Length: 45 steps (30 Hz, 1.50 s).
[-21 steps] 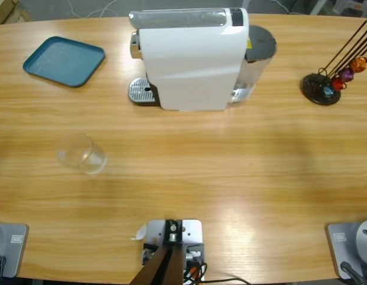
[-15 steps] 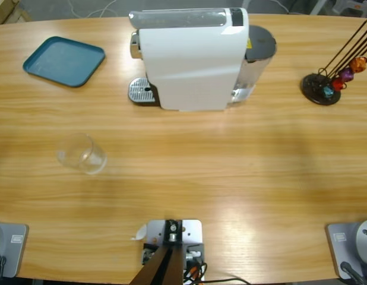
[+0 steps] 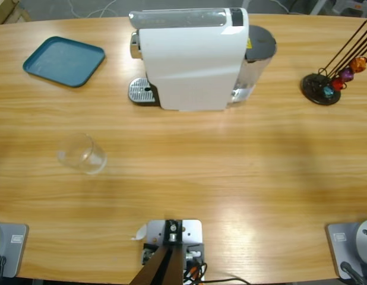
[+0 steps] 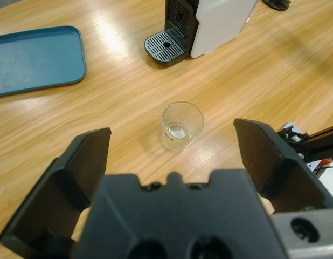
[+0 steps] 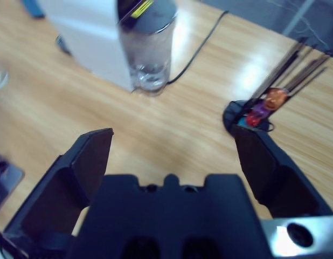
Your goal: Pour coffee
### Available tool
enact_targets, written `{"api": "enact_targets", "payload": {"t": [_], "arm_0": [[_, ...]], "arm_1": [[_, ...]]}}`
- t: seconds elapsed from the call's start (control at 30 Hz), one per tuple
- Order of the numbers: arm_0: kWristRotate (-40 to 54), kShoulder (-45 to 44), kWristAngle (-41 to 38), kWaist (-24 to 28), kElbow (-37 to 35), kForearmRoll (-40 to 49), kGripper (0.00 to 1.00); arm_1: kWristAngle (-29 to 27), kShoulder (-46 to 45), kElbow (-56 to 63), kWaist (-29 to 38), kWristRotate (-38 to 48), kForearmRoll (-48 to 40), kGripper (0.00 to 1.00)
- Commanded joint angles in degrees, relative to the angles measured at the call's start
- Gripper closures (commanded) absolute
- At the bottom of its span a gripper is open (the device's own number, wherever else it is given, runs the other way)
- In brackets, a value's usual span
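Note:
An empty clear glass stands upright on the wooden table, left of centre; the left wrist view has the glass ahead of my open left gripper, well apart from it. The white coffee machine sits at the back middle, its metal drip tray facing left. My right gripper is open and empty, looking at the machine's water tank and the capsule stand. Neither gripper shows in the high view.
A teal tray lies at the back left, also visible in the left wrist view as a teal tray. A black capsule stand with coloured capsules stands at the back right. A black cable runs behind the machine.

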Motion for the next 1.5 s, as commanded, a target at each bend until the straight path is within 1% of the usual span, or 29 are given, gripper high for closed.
{"api": "enact_targets", "payload": {"t": [0.03, 0.1, 0.13, 0.17, 0.27, 0.33, 0.4, 0.5, 0.53, 0.57, 0.63, 0.7, 0.77, 0.8, 0.87, 0.93, 1.03, 1.1, 1.2, 1.3, 1.37, 1.5], "arm_0": [[-0.7, -0.6, 0.6, -0.4, 1.7, -0.6, 0.0], [-0.7, -0.5, 0.6, -0.4, 1.7, -0.6, 0.0], [-0.7, -0.5, 0.6, -0.4, 1.7, -0.6, 0.0], [-0.7, -0.5, 0.5, -0.4, 1.7, -0.6, 0.0], [-0.7, -0.2, 0.5, -0.5, 1.6, -0.6, 0.0], [-0.7, 0.2, 0.5, -0.5, 1.6, -0.6, 0.0], [-0.7, 0.6, 0.5, -0.5, 1.5, -0.6, 0.0], [-0.8, -0.1, 0.7, -0.5, 1.6, -0.6, 0.0], [-1.0, -0.2, 1.0, -0.4, 1.6, -0.6, 0.0], [-1.3, -0.5, 1.4, -0.5, 1.9, -1.7, 0.0], [-3.8, -0.5, 2.0, -0.4, 3.8, -6.7, 0.0], [-5.2, 2.9, 2.9, -0.4, 3.6, -9.4, 0.0], [-5.7, 7.8, 2.9, -0.4, 2.7, -13.4, 0.0], [-6.3, 10.8, 2.9, -0.4, 1.5, -15.2, 0.0], [-9.2, 17.5, 2.7, -0.1, -2.9, -16.7, 0.0], [-12.5, 24.0, 2.1, 0.3, -8.4, -17.2, 0.004], [-19.3, 32.5, 1.2, 1.0, -14.6, -19.7, 0.0], [-24.2, 38.5, -2.6, 1.9, -19.7, -20.3, 0.004], [-30.2, 45.2, -6.6, 2.3, -24.5, -20.4, 0.027], [-35.7, 49.9, -7.8, 2.3, -26.2, -22.5, 0.027], [-36.8, 52.7, -8.0, 2.3, -26.8, -24.2, 0.027], [-38.5, 56.8, -9.7, 2.3, -29.0, -24.4, 0.027]], "arm_1": [[-5.1, 6.3, 3.2, -7.4, 0.9, -7.7, 0.036], [-3.1, 9.1, 5.6, -13.0, 0.9, -13.4, 0.046], [-1.7, 10.4, 6.6, -15.3, 0.9, -15.9, 0.093], [0.1, 11.7, 7.8, -17.4, 0.9, -18.5, 0.114], [4.0, 17.1, 10.5, -22.5, 0.6, -24.6, 0.115], [4.7, 20.3, 11.5, -24.6, 0.2, -27.7, 0.115], [4.7, 22.3, 11.8, -25.2, -0.3, -29.9, 0.11], [4.8, 21.2, 11.4, -25.2, -0.7, -30.3, 0.113], [5.3, 19.6, 11.4, -24.4, -0.7, -29.9, 0.115], [7.0, 16.7, 11.3, -21.8, -0.5, -28.5, 0.115], [9.5, 12.3, 11.2, -16.6, -0.1, -24.5, 0.115], [12.4, 9.8, 11.1, -12.5, -0.2, -19.5, 0.08], [12.9, 7.6, 10.4, -10.7, -0.7, -17.4, 0.058], [12.9, 7.8, 8.9, -10.6, -1.0, -15.3, 0.042], [13.0, 9.6, 7.0, -10.6, -2.2, -13.9, 0.002], [13.7, 10.9, 5.3, -10.5, -3.2, -12.3, 0.002], [13.9, 11.9, 3.1, -10.5, -5.1, -8.5, 0.004], [13.8, 11.8, 1.9, -10.5, -6.1, -6.2, 0.004], [13.6, 12.3, 1.4, -10.5, -6.5, -5.6, 0.004], [13.8, 12.9, 0.8, -10.5, -6.5, -4.9, 0.004], [13.6, 12.5, 1.0, -10.5, -6.9, -5.3, 0.002], [14.5, 14.4, 0.6, -10.5, -8.1, -5.0, 0.002]]}}
